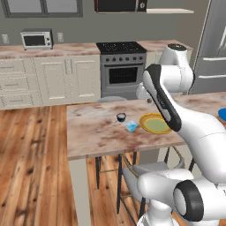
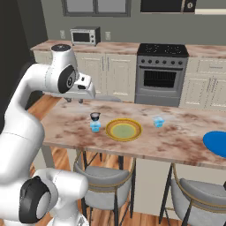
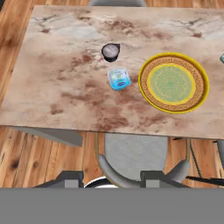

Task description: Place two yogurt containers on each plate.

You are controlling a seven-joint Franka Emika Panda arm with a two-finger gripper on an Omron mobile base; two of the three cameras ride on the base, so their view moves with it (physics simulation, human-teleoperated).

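Right base view: 2nd blue cup (apart)

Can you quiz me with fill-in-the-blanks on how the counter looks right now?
1. The yellow-rimmed plate holds ____ yogurt cups.
2. The dark yogurt cup stands beside a pale-blue cup, both on the ____.
3. Another pale-blue cup sits between the yellow-rimmed plate and the ____ plate.
4. The gripper carries ____.

Missing words: no; counter; blue; nothing
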